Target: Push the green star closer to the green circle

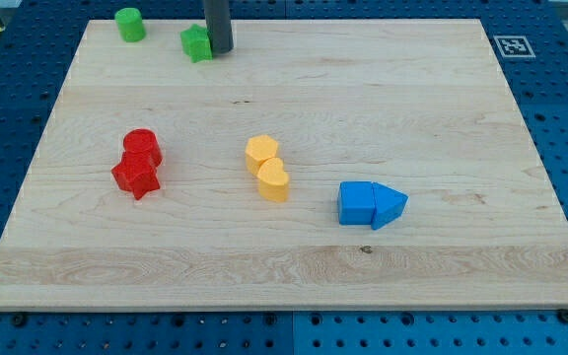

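Observation:
The green star lies near the view's top left on the wooden board. The green circle stands further left and slightly higher, close to the board's top edge, a short gap away from the star. My tip is down on the board right against the star's right side, touching or nearly touching it. The dark rod rises from there out of the view's top.
A red circle and a red star sit together at middle left. Two yellow blocks lie at the centre. A blue cube and a blue wedge lie at lower right. A marker tag is at the top right corner.

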`<action>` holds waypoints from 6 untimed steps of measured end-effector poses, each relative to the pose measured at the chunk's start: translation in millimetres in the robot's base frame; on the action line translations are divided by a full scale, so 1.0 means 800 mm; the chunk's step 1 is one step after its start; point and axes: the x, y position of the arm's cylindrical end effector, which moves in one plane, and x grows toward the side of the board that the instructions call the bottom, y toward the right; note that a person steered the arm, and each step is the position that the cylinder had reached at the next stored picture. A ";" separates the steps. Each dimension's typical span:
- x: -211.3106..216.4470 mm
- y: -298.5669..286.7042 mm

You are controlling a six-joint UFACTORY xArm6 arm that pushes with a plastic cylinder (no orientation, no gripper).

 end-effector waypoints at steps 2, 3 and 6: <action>0.041 -0.011; 0.035 -0.031; 0.019 -0.054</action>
